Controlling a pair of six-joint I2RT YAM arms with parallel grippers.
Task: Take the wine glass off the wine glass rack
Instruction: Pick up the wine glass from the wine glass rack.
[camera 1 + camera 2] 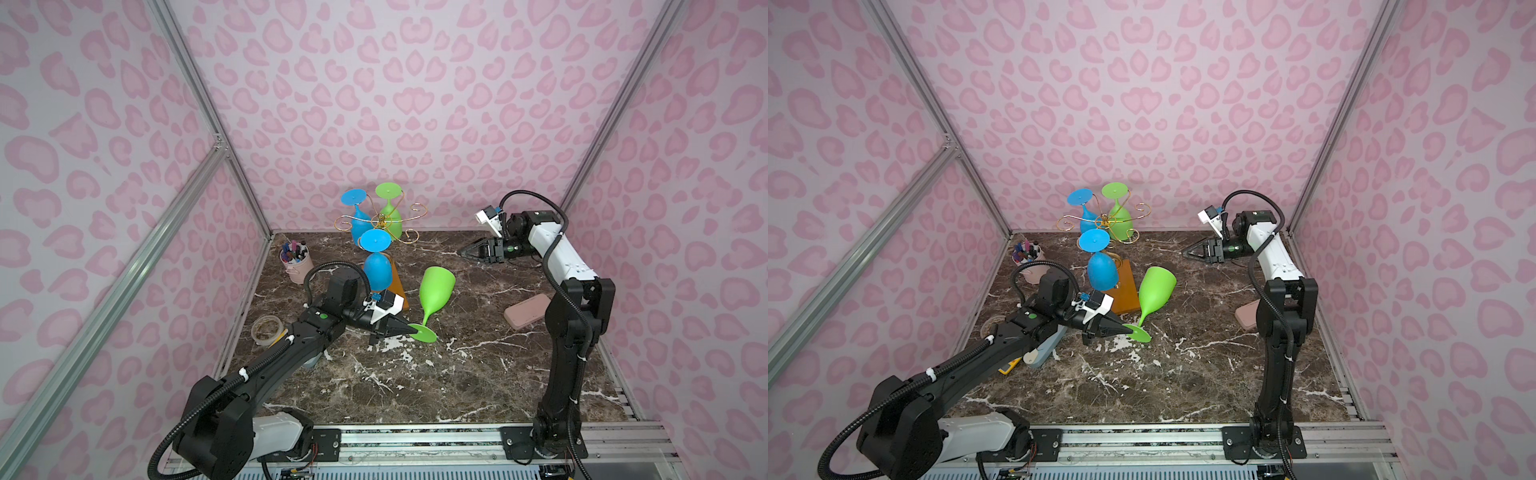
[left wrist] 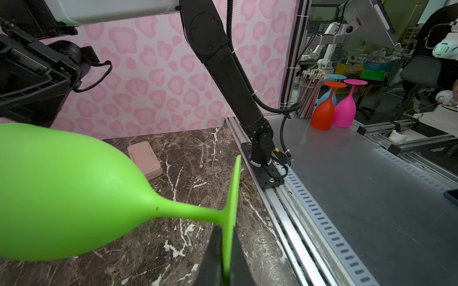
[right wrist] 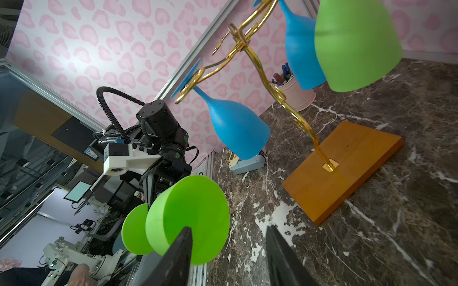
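step: I judge the lift-off done. The green wine glass is clear of the wine glass rack, so what I have in hand is the carry and set-down.
left tool: my left gripper is clamped tight on the edge of the glass's flat foot. In the left wrist view the green disc runs edge-on down between the two black jaws.
right tool: my right gripper sits far right and points left towards the rack. Its jaws stand partly apart with nothing between them.
glass, place: it is just right of the rack's wooden base and on its near side, apart from the gold wire. It is tilted, bowl towards the far side and foot towards the near side at the gripper. I cannot tell whether the foot's lower edge touches the table.
glass, looks: opaque matte bright green, with a rounded bowl, a short stem and a round flat foot. I see no damage.
rack load: two blue glasses and a second green glass hang upside down from the scroll arms.
next move: it calls for swinging the bowl upright, or laying it gently down, on bare marble to the near right, then opening the left jaws. An edge pinch on a thin disc looks prone to pivoting, so I would go slowly.
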